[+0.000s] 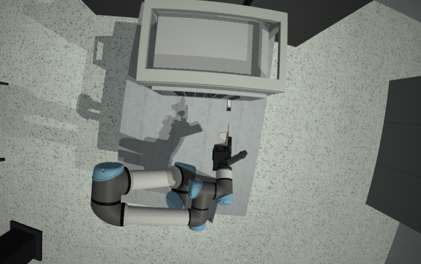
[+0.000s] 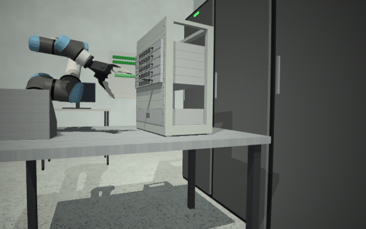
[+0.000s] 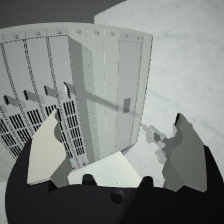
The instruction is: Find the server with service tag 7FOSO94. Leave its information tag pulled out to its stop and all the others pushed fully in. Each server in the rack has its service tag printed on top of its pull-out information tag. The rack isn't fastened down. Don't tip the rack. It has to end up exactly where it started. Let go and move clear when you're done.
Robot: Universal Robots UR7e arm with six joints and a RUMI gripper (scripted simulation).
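Observation:
The light grey rack (image 1: pixel 211 78) (image 2: pixel 169 80) (image 3: pixel 111 65) stands upright, with several servers in its upper part. A pull-out tag (image 1: pixel 228 105) (image 2: pixel 147 79) (image 3: pixel 66 89) on the lowest of these servers sticks out from the front. The tags above it, such as the top one (image 2: pixel 152 49), show as short dark ends close to the fronts. No service tag print is readable. My gripper (image 1: pixel 226 131) (image 2: pixel 122 85) (image 3: pixel 118 111) is open and empty, in front of the rack and apart from it, roughly in line with the protruding tag seen from above.
The rack stands on a grey table (image 1: pixel 148 118) (image 2: pixel 229 138). Blank panels and a lower unit with a small dark square (image 2: pixel 147 115) (image 3: pixel 127 105) lie below the servers. Tall dark cabinets (image 2: pixel 243 80) stand behind the rack. A grey block (image 2: pixel 24 114) is beside the arm's base.

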